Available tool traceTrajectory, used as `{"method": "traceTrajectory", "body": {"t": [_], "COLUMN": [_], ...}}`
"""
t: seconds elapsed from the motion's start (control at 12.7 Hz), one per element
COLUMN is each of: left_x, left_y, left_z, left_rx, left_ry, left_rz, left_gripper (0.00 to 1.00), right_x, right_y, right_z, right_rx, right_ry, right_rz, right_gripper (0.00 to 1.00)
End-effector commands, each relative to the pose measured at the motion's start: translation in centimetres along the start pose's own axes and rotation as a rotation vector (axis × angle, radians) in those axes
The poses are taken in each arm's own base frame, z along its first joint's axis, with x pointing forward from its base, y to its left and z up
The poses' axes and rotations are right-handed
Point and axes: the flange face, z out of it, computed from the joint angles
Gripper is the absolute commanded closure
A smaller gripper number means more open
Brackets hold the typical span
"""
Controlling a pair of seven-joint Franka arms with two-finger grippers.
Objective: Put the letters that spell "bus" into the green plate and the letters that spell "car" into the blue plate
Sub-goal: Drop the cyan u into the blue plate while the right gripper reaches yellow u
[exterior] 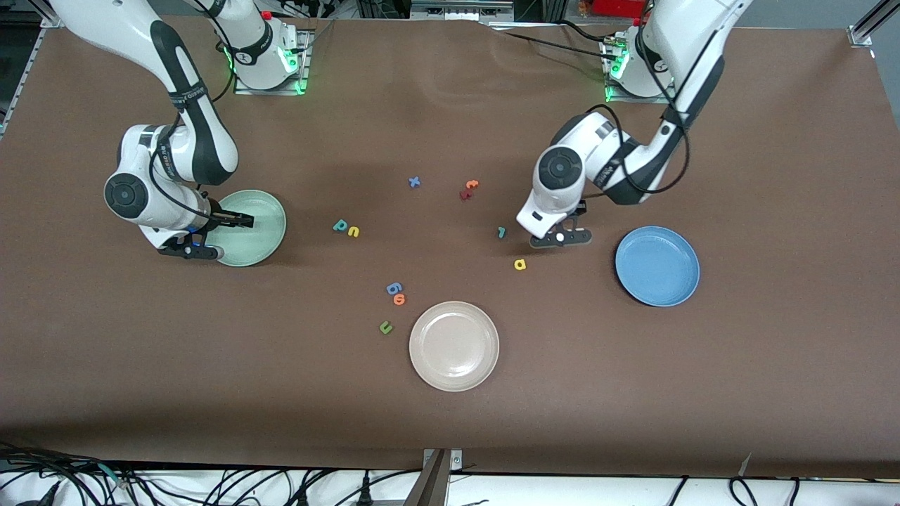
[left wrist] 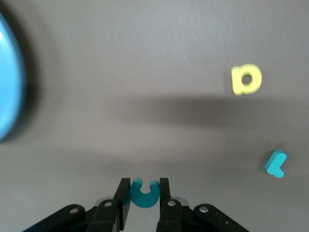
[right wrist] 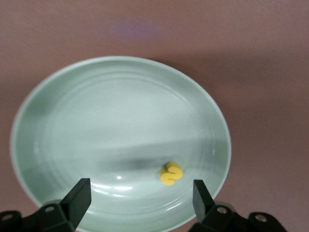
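Right hand (right wrist: 137, 203) spread wide over green plate (right wrist: 58, 121), yellow s (right wrist: 171, 174) lying inside, seemingly just dropped. Left hand (left wrist: 145, 193) clamped on teal c (left wrist: 144, 193) above brown bench (exterior: 773, 386), bound for blue plate (exterior: 657, 266) just beside.

A robotics lab: two white robot arms (exterior: 176, 105) stand bolted on metal base plates (exterior: 271, 84) with green status lights along one edge of a wide brown surface (exterior: 450, 422). Bundles of black cables (exterior: 211, 485) hang past the opposite edge, beside aluminium framing (exterior: 863, 28).
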Motion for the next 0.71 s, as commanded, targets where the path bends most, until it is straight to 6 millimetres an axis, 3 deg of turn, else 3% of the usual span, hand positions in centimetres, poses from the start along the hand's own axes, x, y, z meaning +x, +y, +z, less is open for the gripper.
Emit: {"method": "traceTrajectory", "body": {"t": [0.0,0.39,0.63], "left_x": [2.7,6.0,7.2], "left_y": [-4.0,-13.0,-17.8], "left_z": [-1.3,-1.3,0.0], "left_rx": [-0.035,-0.054,-0.085], "left_ry": [-0.031,-0.040,-0.017], "left_rz": [0.131,0.277,0.313], "left_gripper": [0.79,0.79,0.81], "right_x": [-0.6,-2.4,-3.6], "right_y": [-5.0,-12.6,-17.2], "right_z": [-2.8,-2.3,-1.1], "right_rx": [0.013,0.036,0.067], "right_ry": [0.011,0.032,0.075], "right_rz": [0.059,0.183,0.140], "right_gripper": [0.06,0.07,0.07]}}
